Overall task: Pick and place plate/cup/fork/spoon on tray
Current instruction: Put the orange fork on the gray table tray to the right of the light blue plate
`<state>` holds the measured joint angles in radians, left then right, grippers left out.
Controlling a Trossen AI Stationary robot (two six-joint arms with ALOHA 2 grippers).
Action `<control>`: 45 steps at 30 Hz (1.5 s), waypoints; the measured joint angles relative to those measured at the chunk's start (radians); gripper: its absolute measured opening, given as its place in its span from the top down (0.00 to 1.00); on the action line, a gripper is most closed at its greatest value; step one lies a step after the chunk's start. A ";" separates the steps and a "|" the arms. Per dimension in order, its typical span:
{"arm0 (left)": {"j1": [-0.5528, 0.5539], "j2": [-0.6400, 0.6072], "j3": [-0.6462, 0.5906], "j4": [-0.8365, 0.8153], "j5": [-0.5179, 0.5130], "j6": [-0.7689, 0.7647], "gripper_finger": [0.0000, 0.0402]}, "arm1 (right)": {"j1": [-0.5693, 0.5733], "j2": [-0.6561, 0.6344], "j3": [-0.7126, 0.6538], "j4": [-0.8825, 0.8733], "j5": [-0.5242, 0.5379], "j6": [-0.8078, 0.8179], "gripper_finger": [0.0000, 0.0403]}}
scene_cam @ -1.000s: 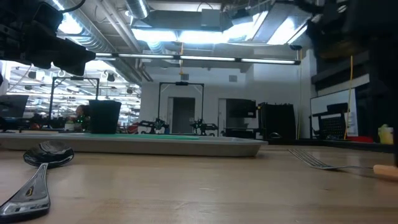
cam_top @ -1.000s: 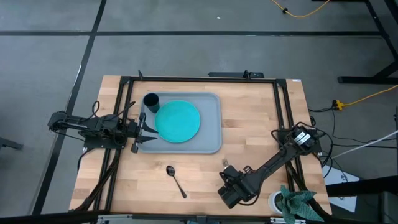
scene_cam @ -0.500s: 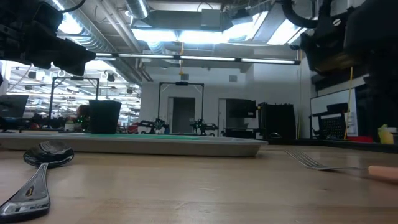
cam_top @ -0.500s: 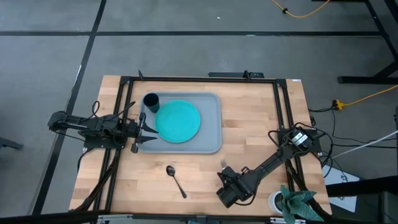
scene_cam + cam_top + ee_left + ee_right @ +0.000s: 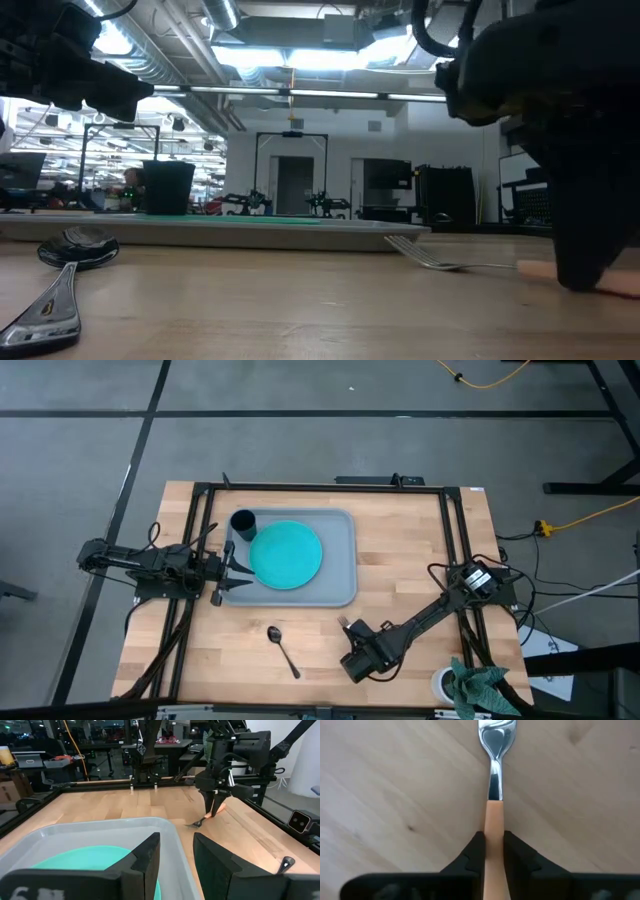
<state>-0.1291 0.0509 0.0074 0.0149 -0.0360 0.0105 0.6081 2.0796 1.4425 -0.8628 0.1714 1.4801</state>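
Observation:
The grey-blue tray point(image 5: 340, 585) lies at the table's far left. On it are the teal plate point(image 5: 286, 555) and, in its far left corner, the dark cup point(image 5: 243, 523). The dark spoon point(image 5: 283, 649) lies flat on the wood near the tray. To its right is the fork point(image 5: 345, 626), with silver tines point(image 5: 496, 730) and an orange handle, and my right gripper point(image 5: 356, 645) is shut on it. My left gripper point(image 5: 175, 865) stands open over the tray's left rim and touches nothing. My right gripper pinches the fork's orange handle point(image 5: 494, 827) between its two fingers point(image 5: 476, 851), a little behind where the metal neck begins. The fingers come from above, pointing down, one on each side of the handle. The fork lies about level and low over the wood point(image 5: 430, 262); whether it is clear of it, I cannot tell.
A white pot with a blue-green leafy plant stands at the table's near right corner. Black frame rails point(image 5: 455, 550) run along the table's sides. Bare wood lies between the tray and the right rail.
My right gripper has gone toward the table's left edge and has shut on the fork's handle. The fork has shifted leftward with it, tines still pointing toward the far edge.

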 joint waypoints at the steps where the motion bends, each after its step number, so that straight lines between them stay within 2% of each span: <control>1: 0.000 0.000 0.000 0.000 0.000 0.000 0.73 | -0.002 0.000 0.010 -0.002 0.001 -0.010 0.89; 10: 0.000 0.000 0.000 0.000 0.000 0.000 0.73 | -0.041 -0.086 0.115 -0.121 0.195 -0.020 0.89; 15: 0.000 0.000 0.000 0.000 0.000 0.000 0.73 | -0.154 -0.099 0.118 -0.138 0.306 -0.018 0.89; 18: 0.000 0.000 0.000 0.000 0.000 0.000 0.73 | -0.240 -0.100 0.117 -0.140 0.333 -0.018 0.89; 23: 0.000 0.000 0.000 0.000 0.000 0.000 0.73 | -0.384 -0.100 0.117 -0.142 0.324 -0.019 0.89; 30: 0.000 0.000 0.000 0.000 0.000 0.000 0.73 | -0.536 -0.074 0.090 -0.041 0.203 -0.020 0.89; 35: 0.000 0.000 0.000 0.000 0.000 0.000 0.73 | -0.586 -0.067 0.034 0.015 0.140 -0.019 0.89; 41: 0.000 0.000 0.000 0.000 -0.001 0.000 0.73 | -0.610 -0.067 -0.010 0.045 0.137 -0.019 0.89; 45: 0.000 0.000 0.000 0.000 -0.003 0.000 0.73 | -0.631 -0.067 -0.061 0.095 0.089 -0.019 0.88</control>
<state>-0.1294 0.0513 0.0074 0.0151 -0.0391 0.0105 -0.0228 2.0125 1.3812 -0.7680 0.2607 1.4612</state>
